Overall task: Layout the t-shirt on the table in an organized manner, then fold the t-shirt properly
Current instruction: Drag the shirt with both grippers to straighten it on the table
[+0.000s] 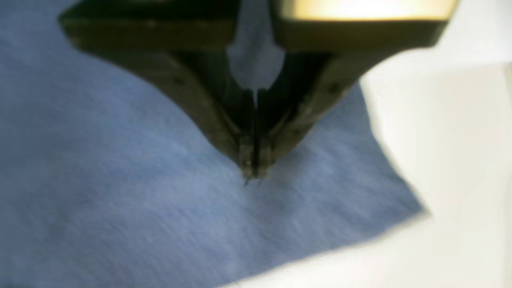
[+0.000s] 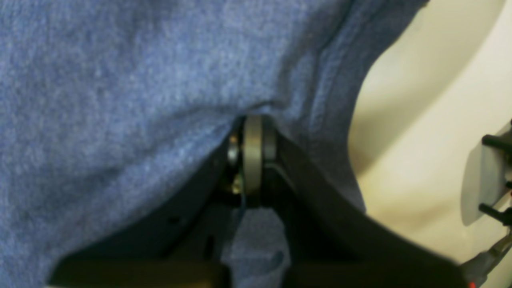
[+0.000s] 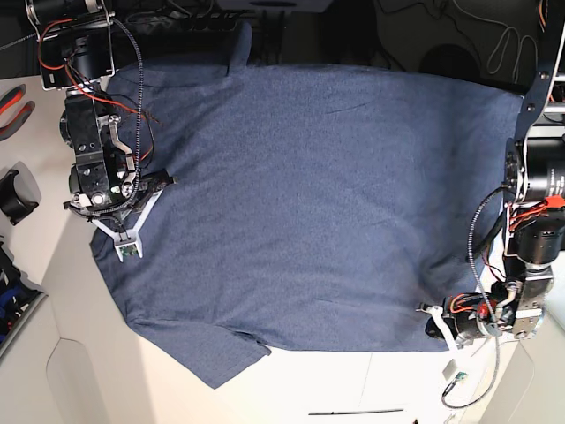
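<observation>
Slate-blue cloth covers most of the table (image 3: 291, 389): the shirt (image 3: 300, 212) lies spread out and nearly flat across the middle of the base view, plain side up, with light wrinkles. One sleeve sticks out at the near left corner, and another small flap rises at the far edge, left of centre. Bare white tabletop shows along the near edge and at the left.

At the shirt's left edge, the right gripper (image 3: 129, 240) reaches in from the far left, its pale tip lying on the fabric close to the hem. In the right wrist view its jaws are pressed together on a pinch of shirt (image 2: 120, 100), the cloth bunching over the fingertips (image 2: 253, 136) and draping beside them.

At the near right corner of the shirt sits the left gripper (image 3: 439, 320), low beside the hem. In the left wrist view the left gripper (image 1: 254, 170) has its dark jaws drawn to a point with no gap at the tips, pressing on the blue fabric (image 1: 120, 192) near its corner; the blur hides whether any cloth is caught between them. White table (image 1: 448, 160) lies just past that corner.
</observation>
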`<state>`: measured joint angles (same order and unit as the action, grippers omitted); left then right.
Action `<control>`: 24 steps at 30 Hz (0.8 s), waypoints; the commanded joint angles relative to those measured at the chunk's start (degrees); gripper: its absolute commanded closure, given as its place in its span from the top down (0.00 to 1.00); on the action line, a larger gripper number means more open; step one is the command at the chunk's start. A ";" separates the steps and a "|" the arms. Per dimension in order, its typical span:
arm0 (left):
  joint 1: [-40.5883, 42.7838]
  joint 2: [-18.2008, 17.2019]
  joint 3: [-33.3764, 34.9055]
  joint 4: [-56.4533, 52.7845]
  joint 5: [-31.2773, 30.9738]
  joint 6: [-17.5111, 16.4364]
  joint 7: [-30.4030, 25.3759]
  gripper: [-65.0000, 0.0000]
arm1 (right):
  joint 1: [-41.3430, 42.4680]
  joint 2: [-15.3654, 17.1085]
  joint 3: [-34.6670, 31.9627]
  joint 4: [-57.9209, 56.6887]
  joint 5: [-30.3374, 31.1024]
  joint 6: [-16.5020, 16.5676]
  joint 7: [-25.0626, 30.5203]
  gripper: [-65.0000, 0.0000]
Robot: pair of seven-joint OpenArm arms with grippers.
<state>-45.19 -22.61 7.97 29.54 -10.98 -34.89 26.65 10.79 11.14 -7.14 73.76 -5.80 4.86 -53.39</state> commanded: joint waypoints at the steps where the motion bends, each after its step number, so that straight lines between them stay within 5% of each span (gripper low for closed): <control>1: -1.62 -1.88 -0.15 2.25 -4.02 -2.08 3.69 0.00 | 0.15 0.13 0.00 -0.15 1.31 0.28 -0.61 0.00; 6: 0.42 -6.32 -0.15 9.60 -22.75 -5.11 35.47 0.00 | 0.17 0.11 0.00 -0.15 1.33 0.28 -0.59 0.00; 9: 3.39 -9.09 -0.15 11.98 -31.91 -4.94 44.04 0.00 | 0.15 0.11 0.00 -0.15 1.33 0.28 -0.59 0.00; 16: 14.69 -10.86 -0.15 12.74 -33.77 -5.11 39.82 0.00 | 0.15 0.11 0.00 -0.15 1.31 0.28 -0.59 0.00; 24: 19.82 -9.29 -0.15 12.74 -15.69 -2.62 21.35 0.00 | 0.13 0.11 0.00 -0.15 1.31 0.31 -0.63 0.00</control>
<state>-24.64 -31.27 7.90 41.91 -28.69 -38.87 47.33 10.79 11.11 -7.14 73.60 -5.78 4.71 -52.95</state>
